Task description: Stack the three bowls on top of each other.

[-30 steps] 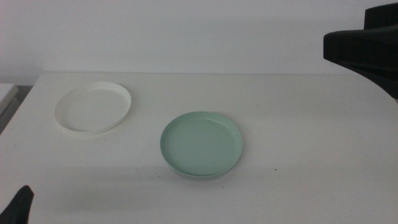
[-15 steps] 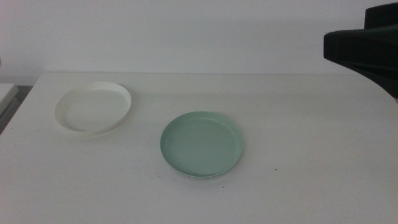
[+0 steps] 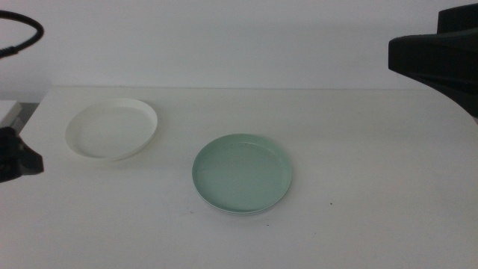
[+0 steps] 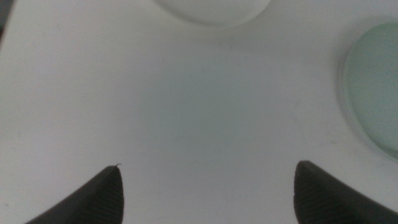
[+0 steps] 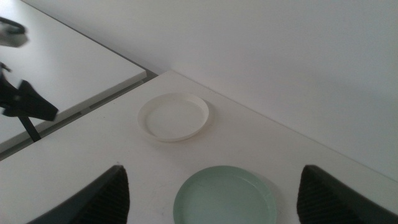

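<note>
Smooth matt plastic white bowl (image 3: 112,130) and mint green bowl (image 3: 243,173) lie on a matt, smooth white table (image 3: 358,149)

Our right gripper (image 5: 211,186) hangs with jaws spread wide; between them we see the mint green bowl (image 5: 225,196), and beyond it the white bowl (image 5: 173,116).
</note>
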